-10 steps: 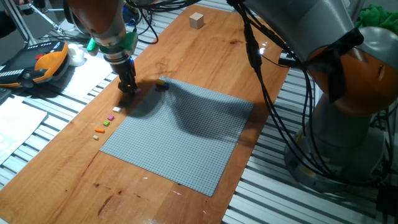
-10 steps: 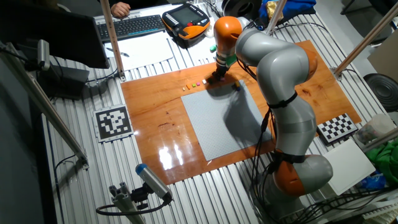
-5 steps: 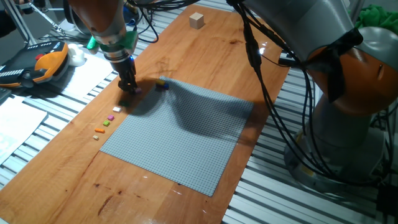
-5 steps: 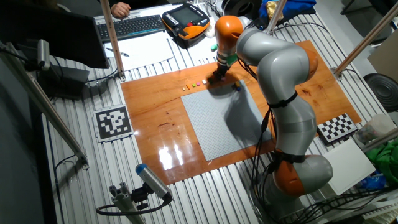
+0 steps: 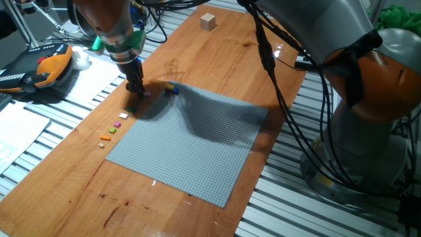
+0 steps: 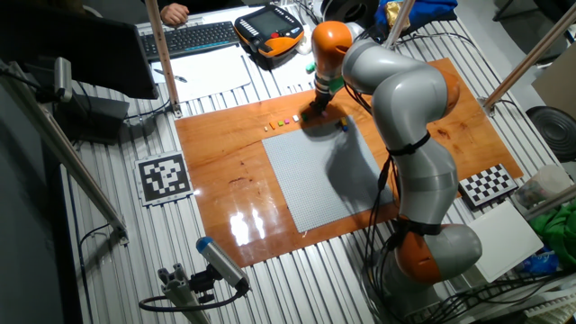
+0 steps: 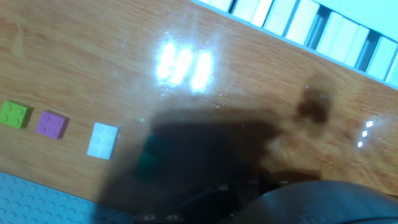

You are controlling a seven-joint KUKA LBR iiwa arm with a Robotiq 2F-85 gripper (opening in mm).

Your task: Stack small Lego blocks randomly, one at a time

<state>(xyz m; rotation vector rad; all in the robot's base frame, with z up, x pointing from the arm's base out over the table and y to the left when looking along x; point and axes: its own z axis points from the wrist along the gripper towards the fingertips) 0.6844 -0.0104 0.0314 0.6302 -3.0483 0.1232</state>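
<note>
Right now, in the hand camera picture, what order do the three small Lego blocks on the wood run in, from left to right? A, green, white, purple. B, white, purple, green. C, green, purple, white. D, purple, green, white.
C: in the hand view the green block lies farthest left, the purple block sits next to it, and the white block comes last, nearest the dark shadow.

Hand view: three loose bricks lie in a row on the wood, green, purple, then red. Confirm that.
Not quite. In the hand view the row runs green brick, purple brick, then a white brick, not a red one. All three lie loose on the wood, as you said.
</note>
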